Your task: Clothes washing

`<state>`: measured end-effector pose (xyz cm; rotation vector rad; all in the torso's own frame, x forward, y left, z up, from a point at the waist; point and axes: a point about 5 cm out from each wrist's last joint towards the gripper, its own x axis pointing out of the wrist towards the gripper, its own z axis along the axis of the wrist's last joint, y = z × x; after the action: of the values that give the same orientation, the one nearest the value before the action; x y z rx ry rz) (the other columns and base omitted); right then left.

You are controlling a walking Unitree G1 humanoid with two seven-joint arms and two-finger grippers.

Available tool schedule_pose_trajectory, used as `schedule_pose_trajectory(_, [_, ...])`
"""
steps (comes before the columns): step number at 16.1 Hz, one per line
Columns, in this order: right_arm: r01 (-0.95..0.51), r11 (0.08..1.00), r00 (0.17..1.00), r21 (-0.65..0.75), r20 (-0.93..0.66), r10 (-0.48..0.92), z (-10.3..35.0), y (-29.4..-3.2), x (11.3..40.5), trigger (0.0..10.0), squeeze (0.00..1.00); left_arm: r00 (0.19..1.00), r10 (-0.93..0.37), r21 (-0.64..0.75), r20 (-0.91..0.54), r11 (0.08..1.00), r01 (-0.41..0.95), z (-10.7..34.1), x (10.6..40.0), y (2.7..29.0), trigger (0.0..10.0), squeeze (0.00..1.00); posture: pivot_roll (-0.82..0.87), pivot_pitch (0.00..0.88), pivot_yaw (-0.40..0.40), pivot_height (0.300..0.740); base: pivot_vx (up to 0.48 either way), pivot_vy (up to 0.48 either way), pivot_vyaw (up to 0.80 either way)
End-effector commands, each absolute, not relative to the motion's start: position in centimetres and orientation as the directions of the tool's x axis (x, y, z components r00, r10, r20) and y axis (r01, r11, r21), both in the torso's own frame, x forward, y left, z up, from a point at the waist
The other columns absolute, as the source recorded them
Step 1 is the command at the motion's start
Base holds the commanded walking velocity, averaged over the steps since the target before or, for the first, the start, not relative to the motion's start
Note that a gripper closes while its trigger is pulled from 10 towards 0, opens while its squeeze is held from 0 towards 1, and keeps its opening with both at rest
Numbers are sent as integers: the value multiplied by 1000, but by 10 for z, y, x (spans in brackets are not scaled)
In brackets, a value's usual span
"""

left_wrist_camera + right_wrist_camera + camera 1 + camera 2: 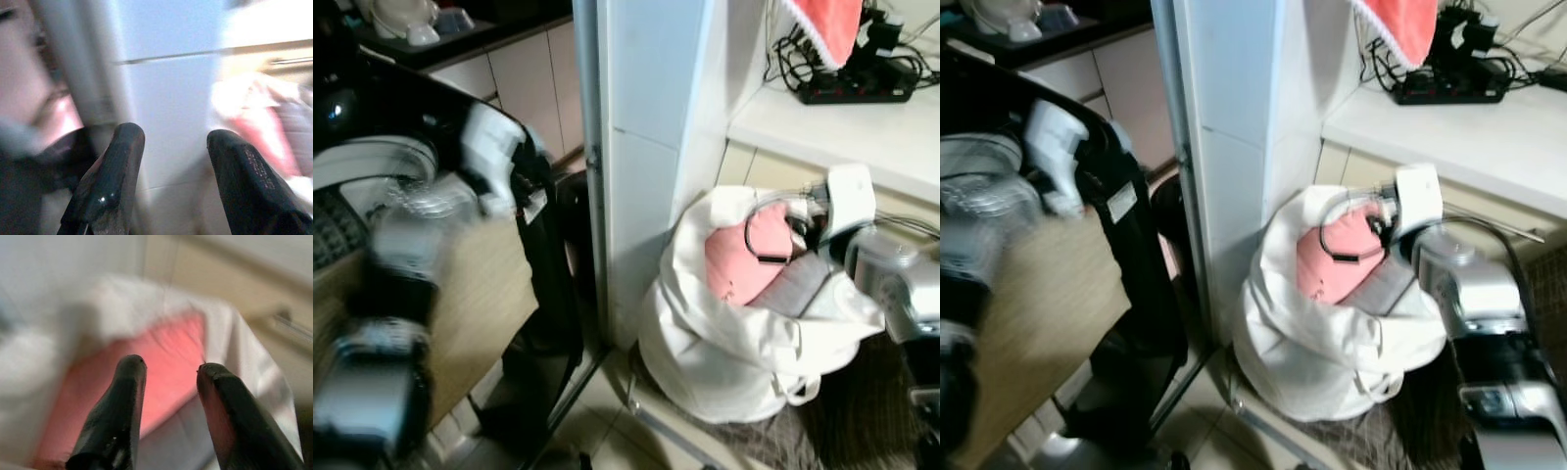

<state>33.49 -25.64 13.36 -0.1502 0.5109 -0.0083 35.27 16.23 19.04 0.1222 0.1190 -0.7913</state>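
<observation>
A white laundry bag stands on the floor against a white pillar, with pink clothes showing in its open mouth. My right gripper is open and hovers just over the pink cloth, with nothing between its fingers. My left arm is raised at the left, blurred, in front of a black machine with a round grey opening. In its wrist view the left gripper is open and empty, facing the pillar with the bag off to one side.
The white tiled pillar stands between the black machine and the bag. A counter at the right carries a black power strip and a hanging red cloth. A brown mat lies under the bag.
</observation>
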Motion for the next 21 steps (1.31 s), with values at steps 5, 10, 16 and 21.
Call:
schedule_pose_trajectory(5, [2,990,831,-139,-551,-79,93,-262,345,10000,1000,577,-812,87,-85,571,816,181,309,90,10000,0,-32,71,84,740,0,0,0])
schedule_pose_trajectory(10, [35,969,934,-246,-337,-119,112,-251,356,10000,675,825,-550,-64,-133,835,547,159,301,119,10000,0,-18,57,55,740,0,0,0])
schedule_pose_trajectory(16, [-282,959,951,-33,126,284,194,-156,292,10000,0,912,-410,-187,-33,898,397,177,294,122,10000,0,-91,0,60,740,0,0,133])
schedule_pose_trajectory(21, [-368,930,926,4,89,366,187,-128,255,10000,0,934,-347,-67,88,933,353,195,292,123,10000,0,-109,0,68,740,0,-56,800])
